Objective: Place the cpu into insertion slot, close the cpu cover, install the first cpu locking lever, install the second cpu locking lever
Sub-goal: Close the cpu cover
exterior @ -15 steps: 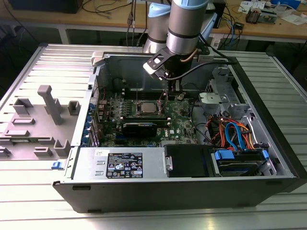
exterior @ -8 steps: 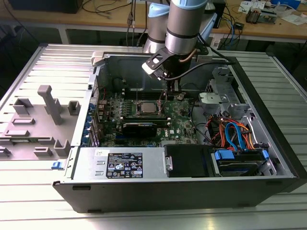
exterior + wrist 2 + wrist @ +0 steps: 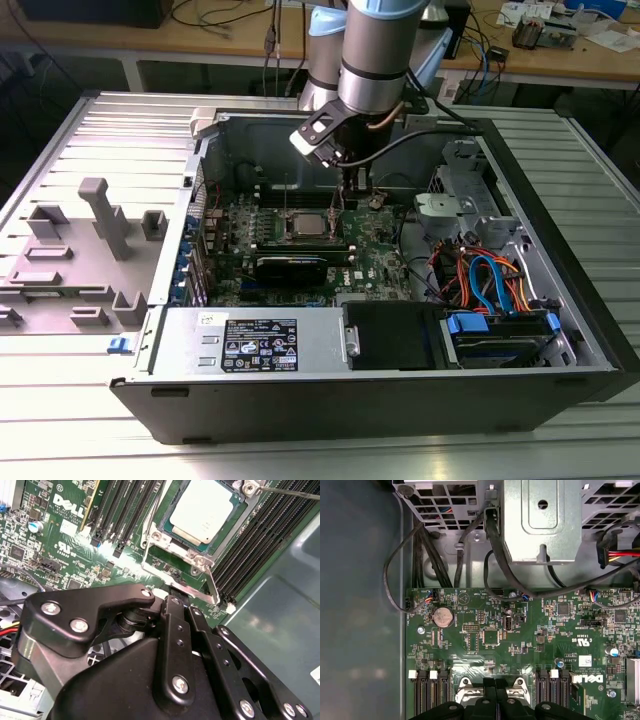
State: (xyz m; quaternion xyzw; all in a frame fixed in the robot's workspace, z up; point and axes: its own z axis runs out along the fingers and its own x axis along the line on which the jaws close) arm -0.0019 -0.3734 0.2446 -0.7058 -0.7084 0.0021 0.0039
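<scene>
Cpu [image 3: 204, 509] lies in the insertion slot [image 3: 289, 230], with the cpu cover [image 3: 172, 545] standing open beside it. My pincer [image 3: 182, 602] is narrow, fingers together and holding nothing, just beside a locking lever [image 3: 212, 582]. I judge the cover step is in hand; it calls for a steady swing over, onto the cpu.

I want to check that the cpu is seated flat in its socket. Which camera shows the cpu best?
The second wrist view: the cpu is close, and its silver top is plain in the open socket. The exterior view has it as a small pale square. In the first wrist view the gripper covers it.
</scene>
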